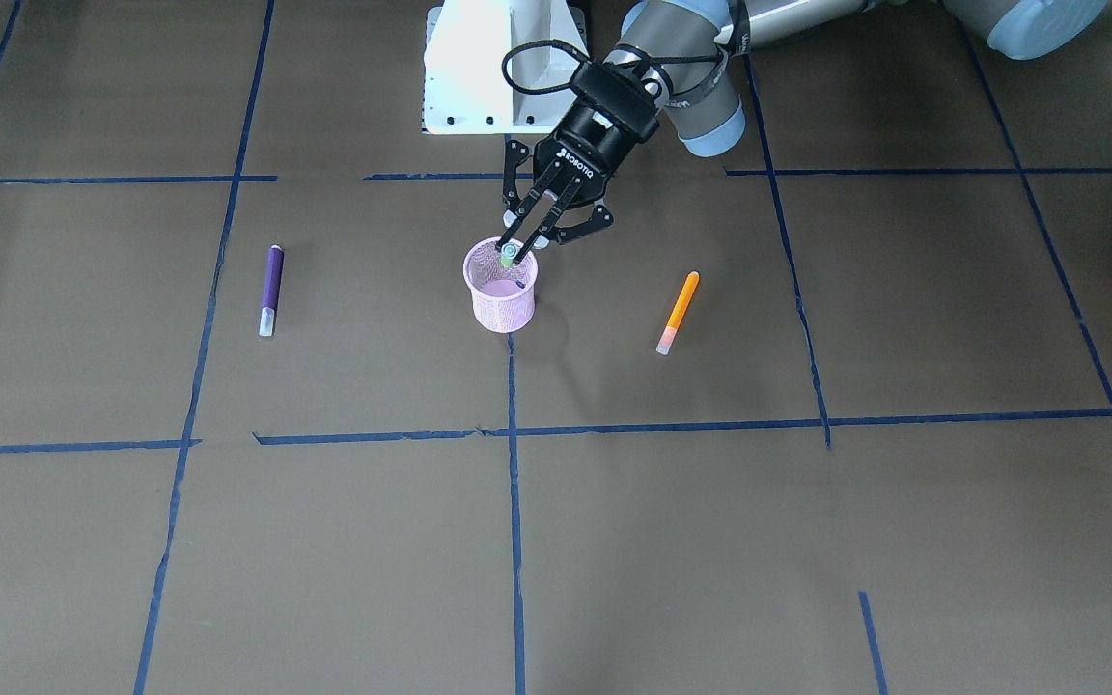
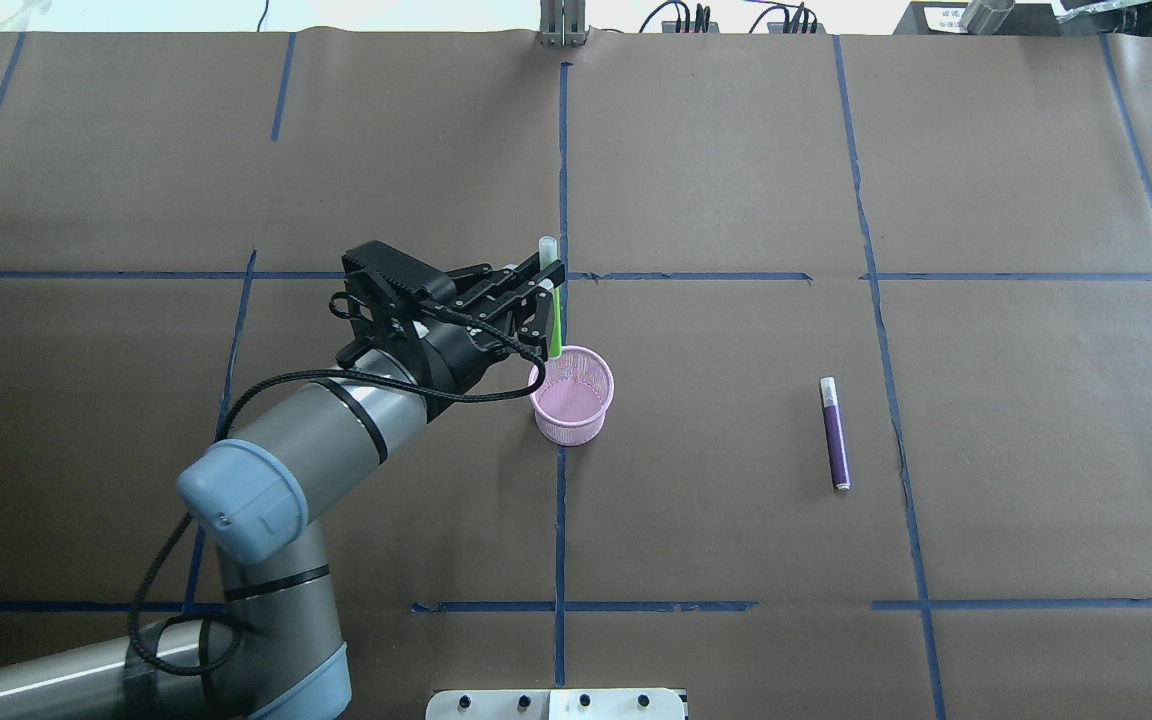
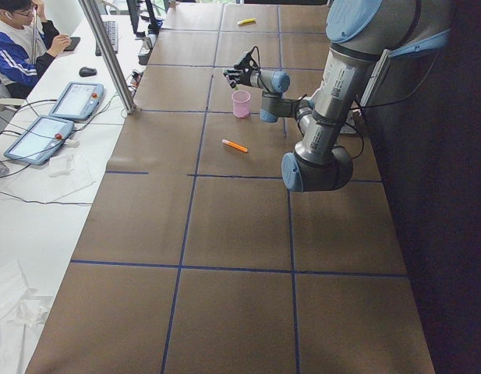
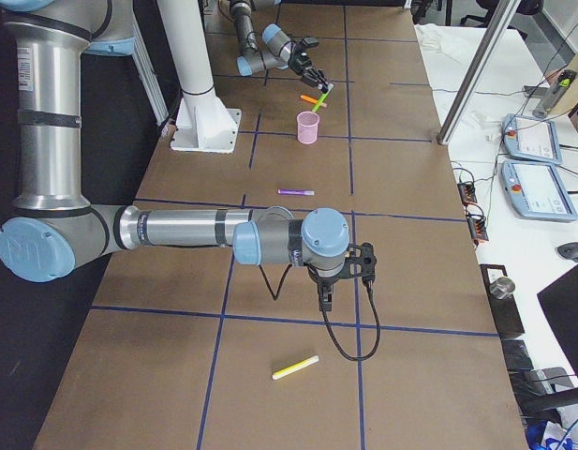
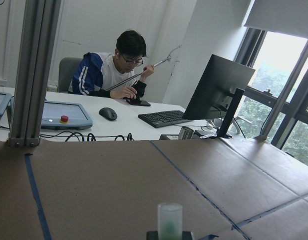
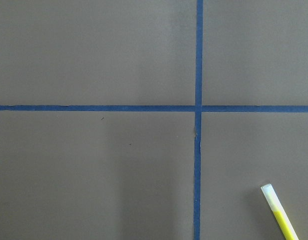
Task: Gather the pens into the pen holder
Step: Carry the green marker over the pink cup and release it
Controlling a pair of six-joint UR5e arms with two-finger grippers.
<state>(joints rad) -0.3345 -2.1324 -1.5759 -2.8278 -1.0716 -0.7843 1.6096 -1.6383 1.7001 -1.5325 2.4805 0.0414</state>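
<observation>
My left gripper (image 2: 547,300) is shut on the green pen (image 2: 555,328) and holds it at a slant. The pen's lower end is at the mouth of the pink mesh pen holder (image 2: 573,400), and its pale cap (image 5: 169,220) points up. In the front view the gripper (image 1: 521,244) hangs over the holder's (image 1: 501,294) far rim. The purple pen (image 1: 270,288) lies on the table on the robot's right, and the orange pen (image 1: 679,311) on its left. My right gripper (image 4: 348,264) shows only in the right side view, high over the table far from the holder. It is open.
A yellow pen (image 4: 295,367) lies near the right gripper and shows in the right wrist view (image 6: 282,216). The white robot base (image 1: 503,68) stands behind the holder. Blue tape lines (image 2: 560,520) cross the brown table. An operator (image 3: 22,39) sits beyond the table's far edge.
</observation>
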